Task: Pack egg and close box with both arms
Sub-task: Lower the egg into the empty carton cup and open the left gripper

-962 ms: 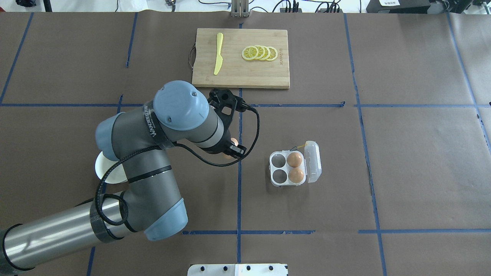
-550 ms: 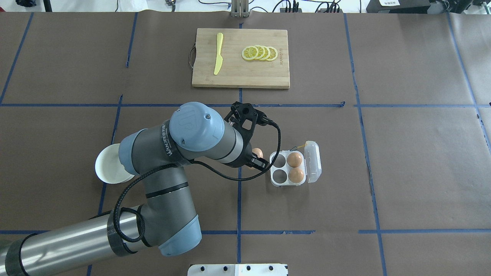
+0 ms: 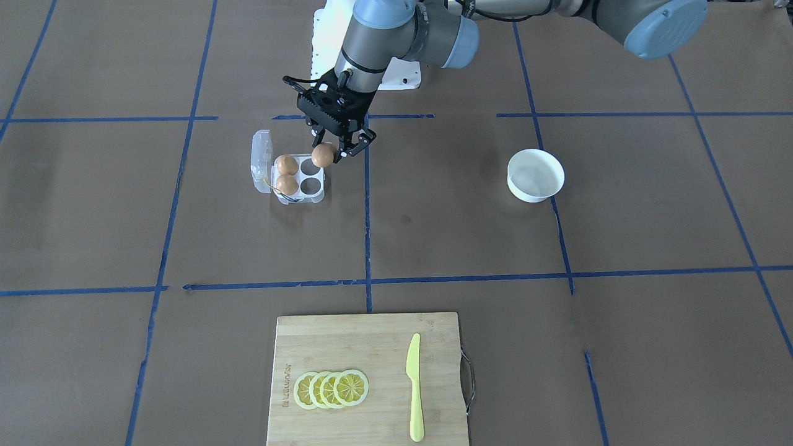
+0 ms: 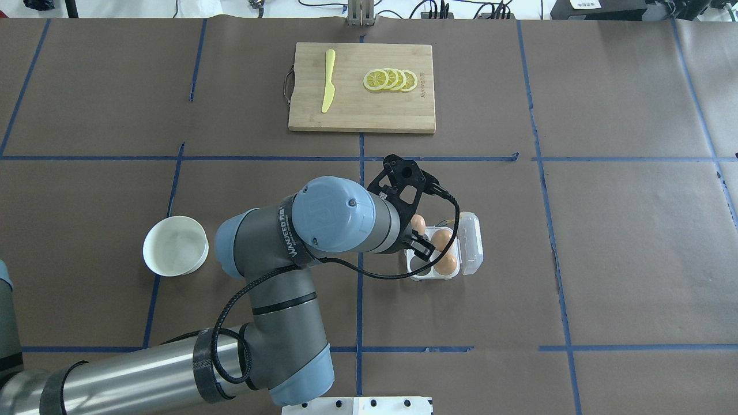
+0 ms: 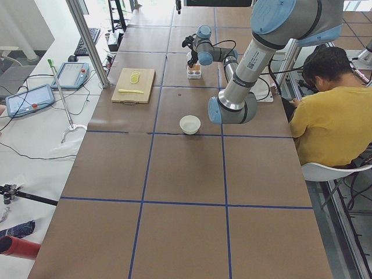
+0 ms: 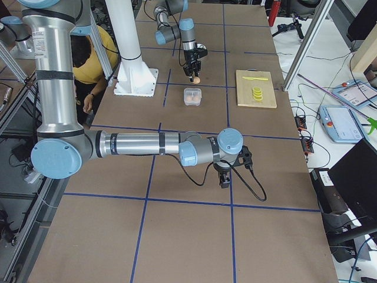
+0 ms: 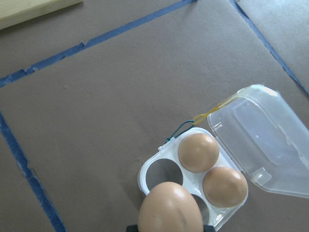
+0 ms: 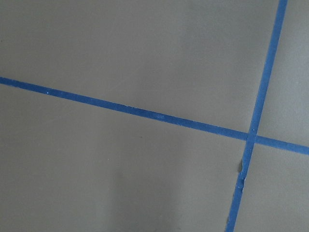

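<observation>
Front view: the left gripper (image 3: 328, 153) pinches the egg (image 3: 323, 155) just above the box (image 3: 308, 197), over its empty side.

Overhead: the lid (image 4: 470, 242) lies open — two eggs fill the cells beside it.

Right side view: the right gripper (image 6: 224, 177) is far from the box — empty, open or shut impossible to tell.

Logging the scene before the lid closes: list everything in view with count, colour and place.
clear plastic four-cell egg box: one, clear; on the table, lid open.
brown hen's eggs: three, brown; two in lid-side cells, third egg held near the box.
white round bowl: one, white; empty, on the table.
bamboo cutting board: one, tan; far from the robot.
yellow plastic knife: one, yellow; on the board.
lemon slices: four, yellow; overlapping on the board.
left gripper: one, black; shut on third egg.
right gripper: one, black; over the table, state unclear.
</observation>
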Action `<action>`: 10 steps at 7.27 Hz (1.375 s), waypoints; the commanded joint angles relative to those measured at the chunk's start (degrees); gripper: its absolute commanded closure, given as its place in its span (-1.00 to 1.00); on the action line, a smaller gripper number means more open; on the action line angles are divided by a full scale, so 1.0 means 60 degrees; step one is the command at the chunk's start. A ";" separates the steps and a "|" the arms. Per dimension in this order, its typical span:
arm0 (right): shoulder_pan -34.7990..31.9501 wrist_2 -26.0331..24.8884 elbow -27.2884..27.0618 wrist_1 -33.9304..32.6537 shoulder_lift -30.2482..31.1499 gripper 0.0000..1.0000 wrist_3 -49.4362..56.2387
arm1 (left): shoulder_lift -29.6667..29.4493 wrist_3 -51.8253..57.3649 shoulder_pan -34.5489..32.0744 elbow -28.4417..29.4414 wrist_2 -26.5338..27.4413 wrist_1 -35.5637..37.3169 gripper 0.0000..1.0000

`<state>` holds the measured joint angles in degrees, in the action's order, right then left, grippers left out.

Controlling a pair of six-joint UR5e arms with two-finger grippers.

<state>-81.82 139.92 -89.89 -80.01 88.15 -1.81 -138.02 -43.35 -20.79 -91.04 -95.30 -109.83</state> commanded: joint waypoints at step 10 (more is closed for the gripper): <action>0.0028 0.0000 0.0025 -0.0010 0.0000 -1.00 0.0009 | 0.0430 0.0033 0.1253 0.0407 0.2494 -0.1485 1.00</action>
<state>-81.68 139.92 -89.80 -80.07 88.15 -1.78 -135.30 -43.04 -13.29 -88.82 -80.49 -118.67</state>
